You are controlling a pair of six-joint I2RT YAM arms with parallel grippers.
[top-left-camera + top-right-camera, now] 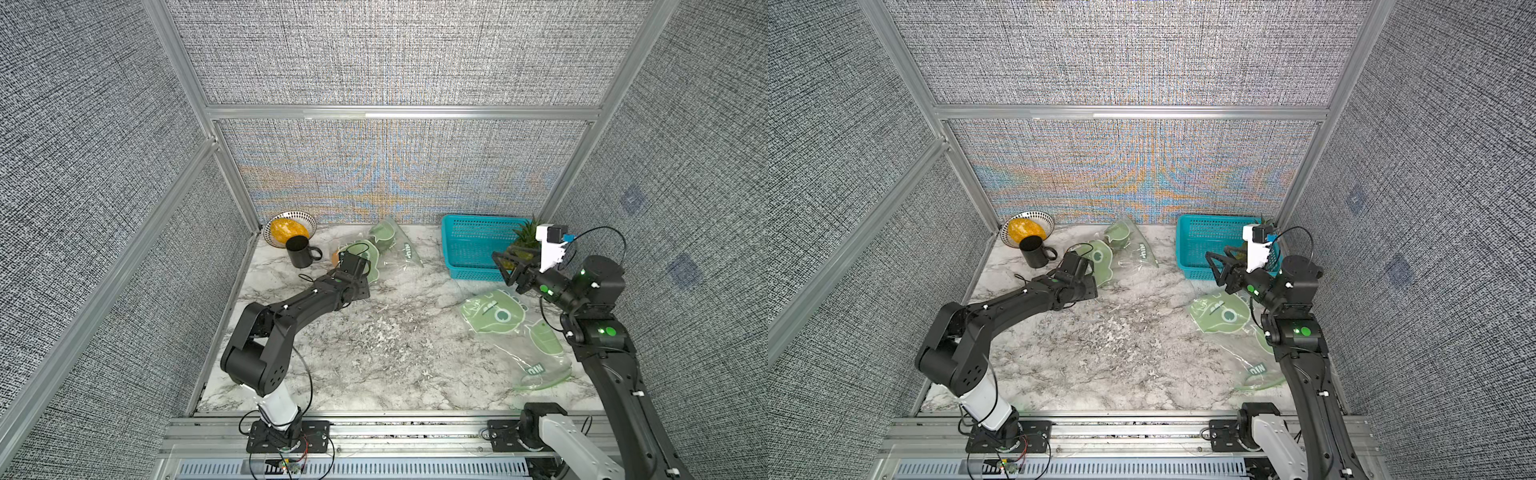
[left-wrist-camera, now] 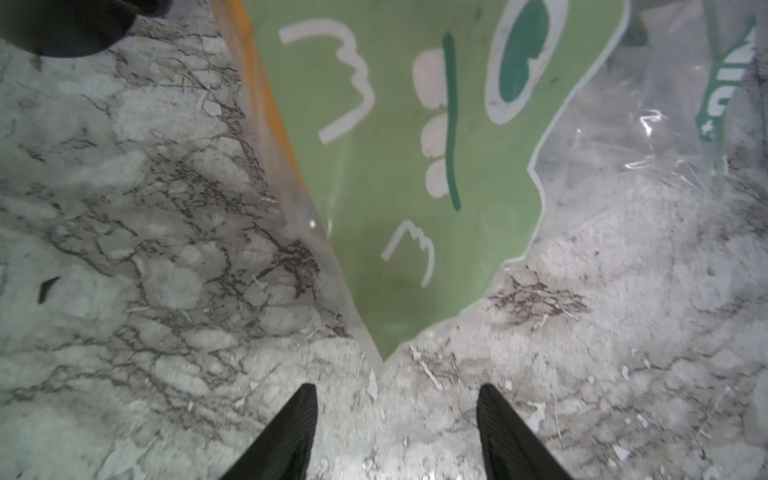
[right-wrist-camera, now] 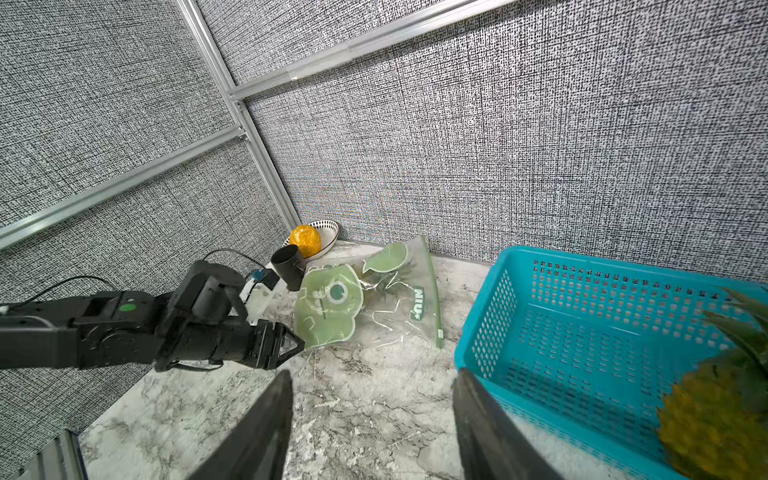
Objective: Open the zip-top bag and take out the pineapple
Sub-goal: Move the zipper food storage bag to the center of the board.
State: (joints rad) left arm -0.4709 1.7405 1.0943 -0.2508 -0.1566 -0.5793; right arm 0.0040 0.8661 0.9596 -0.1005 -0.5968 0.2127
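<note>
**Both top views:** The bag (image 1: 388, 241) lies at the back of the worktop (image 1: 374, 340), between a mug (image 1: 300, 251) and a blue basket (image 1: 473, 272). The right claw (image 1: 502, 268) hovers by the basket's front wall. A second bag (image 1: 507, 328) lies flat below it.

**Left wrist:** The left claw (image 2: 397, 419) stands apart and empty. One bag corner points into the gap, just short of the tips.

**Right wrist:** The right claw is spread wide and holds nothing. Leaves of the pineapple (image 3: 390, 286) show through the bag's clear film, pointing toward the green zip strip (image 3: 432, 291) on the basket side. Another pineapple (image 3: 715, 415) already sits in the basket.

The film looks thin, slick and limp, so it would likely slide or crumple unless pinned. A pinch on the near corner could anchor it while the zip end is worked. The fruit looks firm and knobbly, best taken across the body.
</note>
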